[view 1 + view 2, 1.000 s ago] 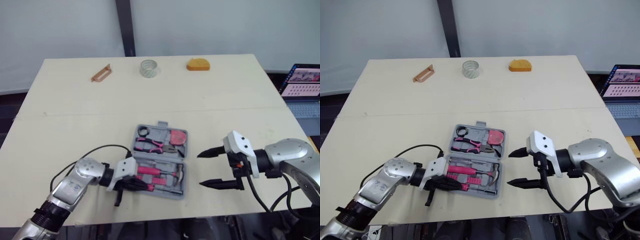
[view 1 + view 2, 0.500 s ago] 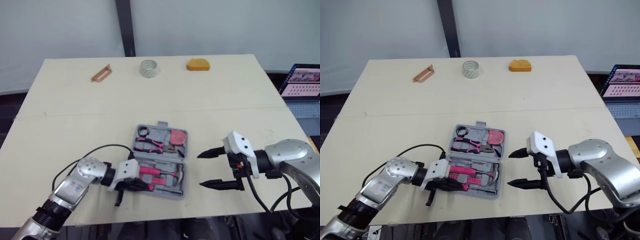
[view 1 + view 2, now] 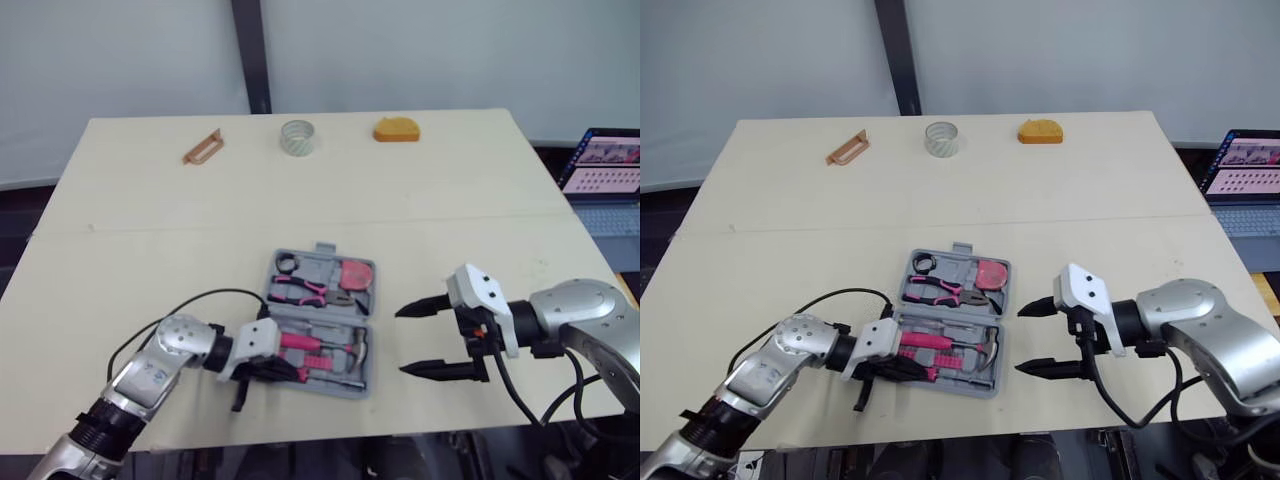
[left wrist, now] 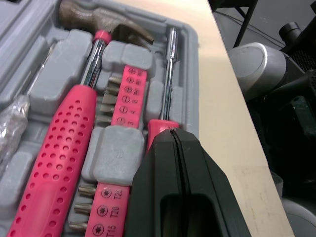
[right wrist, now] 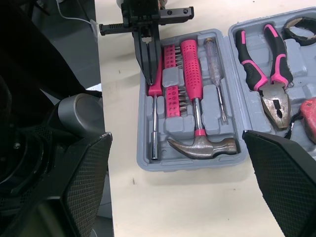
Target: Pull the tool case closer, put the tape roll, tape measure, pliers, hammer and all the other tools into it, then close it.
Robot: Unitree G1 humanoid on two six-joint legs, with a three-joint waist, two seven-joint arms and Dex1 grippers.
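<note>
The grey tool case (image 3: 366,379) lies open at the table's front centre. In it are pink-handled pliers (image 3: 310,293), a pink-handled hammer (image 4: 64,143), a pink bit holder (image 4: 123,98) and a screwdriver (image 4: 169,74). My left gripper (image 3: 293,374) is shut, its fingertips (image 4: 170,143) over the screwdriver's pink handle at the case's near-left corner. Whether they touch it I cannot tell. To the right of the case my right gripper (image 3: 400,341) stands open, apart from it, with nothing between its fingers (image 5: 84,182). The tape roll (image 3: 297,137) and the orange block (image 3: 396,130) sit at the table's far edge.
An orange-brown flat tool (image 3: 202,148) lies at the far left of the table. A laptop (image 3: 605,170) stands off the table's right side. The case's near edge is close to the table's front edge (image 3: 330,432).
My left gripper has edged slightly right, further over the case's near-left corner. The right gripper and the tools have not moved.
</note>
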